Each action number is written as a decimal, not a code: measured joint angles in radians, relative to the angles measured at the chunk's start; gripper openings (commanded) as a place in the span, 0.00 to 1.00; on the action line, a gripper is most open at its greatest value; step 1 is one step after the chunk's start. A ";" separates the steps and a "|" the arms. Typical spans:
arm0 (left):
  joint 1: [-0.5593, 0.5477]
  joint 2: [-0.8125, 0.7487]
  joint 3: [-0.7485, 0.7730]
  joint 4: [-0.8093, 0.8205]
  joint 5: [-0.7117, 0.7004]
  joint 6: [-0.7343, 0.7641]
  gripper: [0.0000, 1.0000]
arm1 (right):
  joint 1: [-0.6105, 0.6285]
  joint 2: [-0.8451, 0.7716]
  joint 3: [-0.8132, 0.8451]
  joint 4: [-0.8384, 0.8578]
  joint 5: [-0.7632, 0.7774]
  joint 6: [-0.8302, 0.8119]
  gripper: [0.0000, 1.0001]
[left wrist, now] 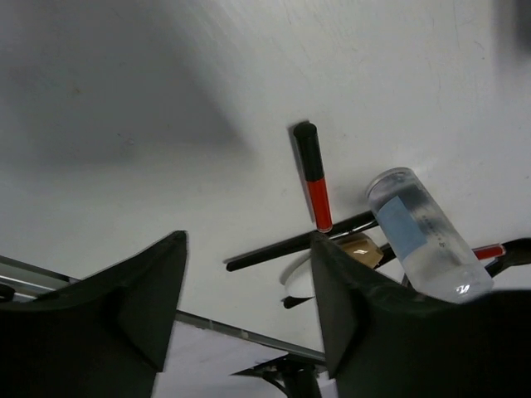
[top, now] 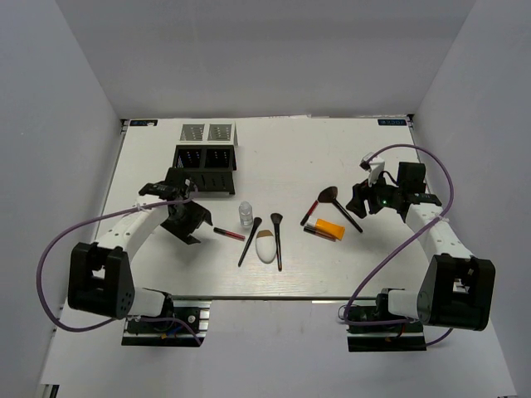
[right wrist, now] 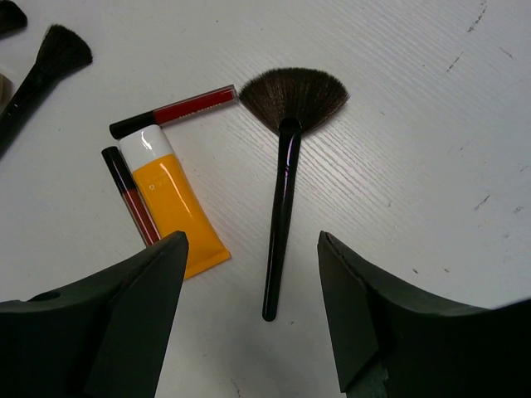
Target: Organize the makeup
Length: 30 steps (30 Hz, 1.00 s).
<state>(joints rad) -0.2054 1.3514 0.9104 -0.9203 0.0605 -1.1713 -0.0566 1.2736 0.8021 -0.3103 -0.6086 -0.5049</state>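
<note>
The left gripper [left wrist: 249,303] holds its fingers [left wrist: 145,307] spread wide with nothing between them, over the bare table [left wrist: 124,83]. Just past its tips the left stick [left wrist: 313,176] lies flat, its long axis running away from the camera, black cap at the far end and red body nearest the fingers. Beside it is the bottle [left wrist: 419,232], which has a pale blue label with print too small to read. The right gripper [right wrist: 249,307] is also wide apart and empty, above the fan brush [right wrist: 280,191]. The brush's handle points back toward the gap between the fingers and its head fans away. To the left of the handle lies the tube [right wrist: 176,211], white cap pointing away from the gripper. The dark stick [right wrist: 133,195] lies along the tube's left edge. The red stick [right wrist: 178,108] lies crosswise beyond the cap, its red end almost at the fan head. Neither wrist view shows the whole spread, but the top view does. There the bottle stands upright and the sponge [top: 265,246] lies with its tan tip pointing to the far side. It lies between two thin brushes [top: 250,240] whose heads also point to the far side. All the makeup is on the table between the arms. The black box [top: 205,170] sits far left, close to the bottle, just behind the left gripper. Small blue stickers at the table's far corners are unreadable.
</note>
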 measured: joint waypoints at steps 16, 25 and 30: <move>-0.119 0.314 0.150 0.065 -0.020 -0.104 0.73 | -0.002 0.000 -0.034 0.039 0.003 0.023 0.70; -0.131 0.412 0.179 0.078 -0.036 -0.112 0.61 | -0.016 -0.001 -0.048 0.051 0.006 0.026 0.71; -0.131 0.417 0.165 0.076 -0.046 -0.113 0.52 | -0.023 -0.001 -0.048 0.051 0.003 0.026 0.71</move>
<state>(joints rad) -0.3363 1.7679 1.0752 -0.8448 0.0143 -1.2842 -0.0799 1.2728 0.7540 -0.2588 -0.6056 -0.4786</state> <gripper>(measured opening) 0.555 0.709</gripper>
